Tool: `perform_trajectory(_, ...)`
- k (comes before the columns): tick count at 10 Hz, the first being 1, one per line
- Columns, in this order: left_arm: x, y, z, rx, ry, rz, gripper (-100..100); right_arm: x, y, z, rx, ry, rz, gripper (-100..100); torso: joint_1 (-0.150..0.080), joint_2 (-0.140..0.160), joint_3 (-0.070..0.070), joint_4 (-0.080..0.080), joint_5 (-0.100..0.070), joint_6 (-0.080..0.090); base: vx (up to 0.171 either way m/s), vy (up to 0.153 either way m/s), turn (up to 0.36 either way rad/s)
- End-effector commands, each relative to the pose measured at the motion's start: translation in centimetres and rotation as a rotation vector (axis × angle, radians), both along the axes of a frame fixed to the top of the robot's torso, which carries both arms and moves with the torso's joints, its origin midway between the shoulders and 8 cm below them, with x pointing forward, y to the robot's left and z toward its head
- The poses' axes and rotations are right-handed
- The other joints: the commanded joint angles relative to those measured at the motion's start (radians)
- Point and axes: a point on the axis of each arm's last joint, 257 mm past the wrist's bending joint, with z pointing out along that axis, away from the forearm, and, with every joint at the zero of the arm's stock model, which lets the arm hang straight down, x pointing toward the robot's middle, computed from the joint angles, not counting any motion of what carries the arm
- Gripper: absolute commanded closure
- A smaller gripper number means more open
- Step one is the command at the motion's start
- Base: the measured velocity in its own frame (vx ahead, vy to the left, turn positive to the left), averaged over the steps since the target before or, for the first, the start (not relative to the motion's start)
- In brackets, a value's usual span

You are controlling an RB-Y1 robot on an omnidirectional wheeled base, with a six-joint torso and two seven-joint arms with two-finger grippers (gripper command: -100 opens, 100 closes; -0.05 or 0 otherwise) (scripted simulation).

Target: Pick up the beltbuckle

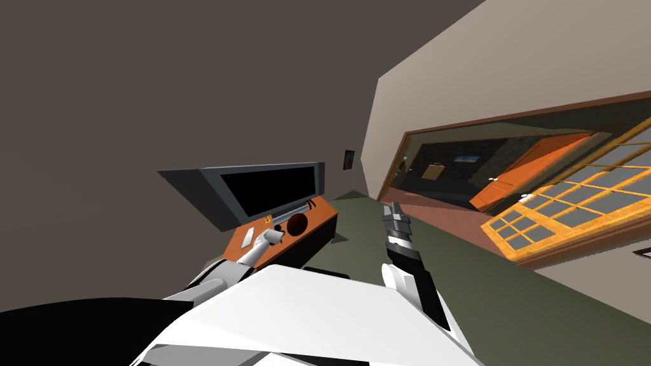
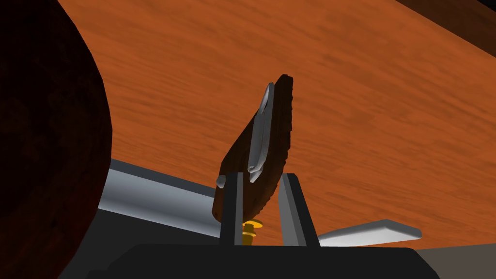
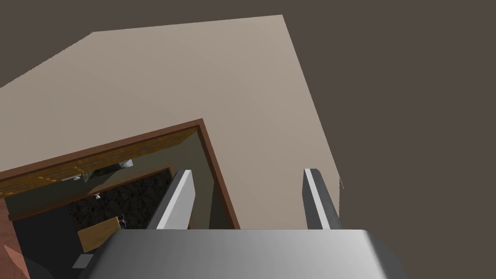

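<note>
The beltbuckle (image 2: 277,145) is seen as a flat, dark brown piece with a rough, notched edge and a slim light grey metal strip laid along one face. It is tilted, with its upper end leaning away from the hand. Its lower end is pinched between the jaws of the left gripper (image 2: 260,177), whose two fingers (image 2: 293,208) are pressed against its sides. The buckle is held over the orange wood-grained bench (image 2: 368,97); whether its lower edge touches the wood cannot be told.

Just under the buckle, between the fingers, a small yellow object (image 2: 251,231) is glimpsed. A long grey bar (image 2: 155,198) lies on the bench behind the fingers, and a thin light grey flat piece (image 2: 373,231) is set on the other side. A large, dark reddish-brown rounded object (image 2: 48,145) is found close beside the hand.

In the head view a dark television (image 1: 267,190) is carried at the back of the bench, against the brown wall.

The right gripper (image 3: 249,171) is held out over the floor, well apart from the bench, with its jaws spread.
</note>
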Motion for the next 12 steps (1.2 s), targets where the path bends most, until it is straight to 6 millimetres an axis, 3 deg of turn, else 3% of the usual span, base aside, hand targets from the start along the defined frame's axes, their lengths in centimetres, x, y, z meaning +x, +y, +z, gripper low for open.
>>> perform_trajectory(1, 0.7, -1.6, 0.1, -0.001, 0.007, -0.033, 100, 0.0, 0.0, 0.0, 0.000, 0.000, 0.000, 0, 0.000, 0.000, 0.000, 0.000, 0.000, 0.000, 0.074, 0.005, 0.192)
perform_trajectory(2, 1.4, -3.3, 0.4, -0.002, 0.010, -0.071, 100, 0.0, 0.0, 0.0, 0.000, 0.000, 0.000, 0, -0.001, -0.001, 0.000, 0.000, 0.000, 0.001, 0.074, 0.005, 0.288)
perform_trajectory(5, 1.9, -5.0, 0.6, -0.002, 0.016, -0.107, 100, 0.0, 0.0, 0.0, 0.000, 0.000, 0.000, 0, 0.000, 0.001, 0.000, 0.000, 0.000, 0.001, 0.041, 0.003, 0.153)
perform_trajectory(9, 2.7, -6.8, 1.1, -0.003, 0.013, -0.146, 100, 0.0, 0.0, 0.0, 0.000, 0.000, 0.000, 0, -0.001, 0.002, 0.001, 0.000, 0.000, 0.002, 0.025, 0.000, 0.093)
perform_trajectory(11, 2.7, -6.8, 1.0, -0.004, 0.011, -0.143, 100, 0.0, 0.0, 0.0, 0.000, 0.000, 0.000, 0, -0.001, 0.002, 0.001, 0.000, 0.000, 0.002, 0.014, -0.002, 0.029)
perform_trajectory(12, 2.7, -6.8, 1.1, -0.004, 0.012, -0.143, 0, 0.0, 0.0, 0.0, 0.000, 0.000, 0.000, 0, -0.001, 0.003, 0.001, 0.000, 0.000, 0.002, 0.000, 0.000, 0.000)
